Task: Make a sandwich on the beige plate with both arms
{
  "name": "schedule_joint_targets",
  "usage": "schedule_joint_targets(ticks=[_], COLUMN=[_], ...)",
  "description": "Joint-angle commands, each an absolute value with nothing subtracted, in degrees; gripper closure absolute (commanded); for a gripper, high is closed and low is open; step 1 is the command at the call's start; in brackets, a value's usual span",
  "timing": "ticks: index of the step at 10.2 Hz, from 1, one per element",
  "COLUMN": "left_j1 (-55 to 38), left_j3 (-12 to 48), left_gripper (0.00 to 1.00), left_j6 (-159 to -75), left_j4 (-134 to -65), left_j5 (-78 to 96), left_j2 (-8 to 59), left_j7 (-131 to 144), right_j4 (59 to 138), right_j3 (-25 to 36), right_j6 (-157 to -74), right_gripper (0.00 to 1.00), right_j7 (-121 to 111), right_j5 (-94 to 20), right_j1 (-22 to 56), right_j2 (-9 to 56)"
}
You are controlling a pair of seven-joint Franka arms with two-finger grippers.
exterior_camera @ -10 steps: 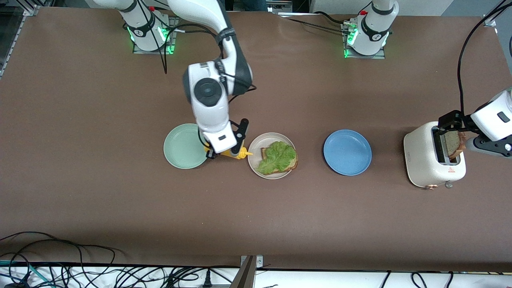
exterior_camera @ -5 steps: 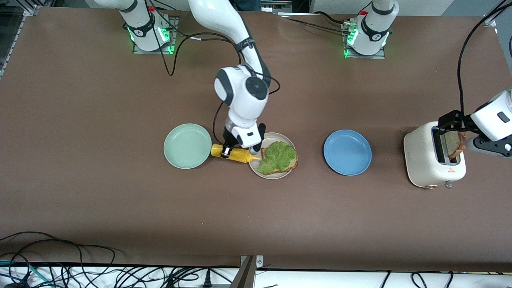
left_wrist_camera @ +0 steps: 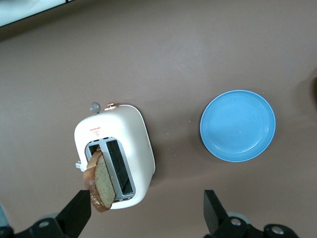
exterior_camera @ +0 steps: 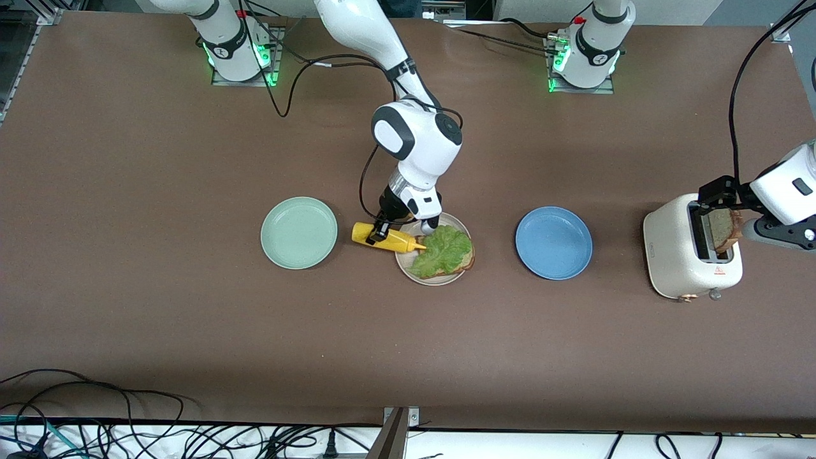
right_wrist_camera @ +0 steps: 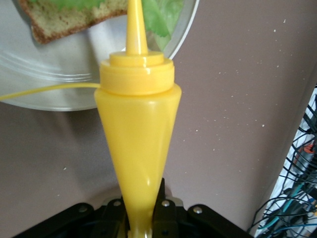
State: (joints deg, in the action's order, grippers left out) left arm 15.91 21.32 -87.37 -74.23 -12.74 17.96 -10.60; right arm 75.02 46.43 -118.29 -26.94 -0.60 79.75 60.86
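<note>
Since a second ago the right gripper, clamped on the yellow mustard bottle, has swung from the mint plate to the beige plate bearing floppy lettuce on soft bread, best gripped by its crust, while the left gripper hangs fully spread over the toaster and its slice.

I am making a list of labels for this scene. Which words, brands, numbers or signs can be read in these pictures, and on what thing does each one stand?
No text can be read anywhere.
White boxy toaster: small red marking on its side, too small to read.
Yellow plastic squeeze bottle: no label seen.
Round beige plate, round mint green plate, round blue plate: plain.
</note>
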Motion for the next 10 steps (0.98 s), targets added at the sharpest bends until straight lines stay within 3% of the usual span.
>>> schedule_joint_targets(ticks=[1,6,10], left_j1=[16.26,16.26,16.26], left_j3=[21.45,21.45,21.45], left_gripper=[0.0,0.0,0.0], left_j6=[-86.84,-86.84,-86.84], left_j4=[-74.44,-74.53,-74.44], left_j5=[-11.43,-11.43,-11.43], left_j2=[17.23,17.23,17.31], left_j7=[-10.63,-10.63,-10.63], right_j4=[73.39,72.52,70.13], right_j3=[45.27,47.19,51.66], right_j6=[-117.86,-115.85,-107.59], right_gripper=[1.0,1.0,1.0], right_j7=[-25.84,-29.76,-44.97], right_j5=[3.95,3.26,-8.49], right_j1=[79.54,78.75,72.96], right_j2=[61.96,59.95,52.58])
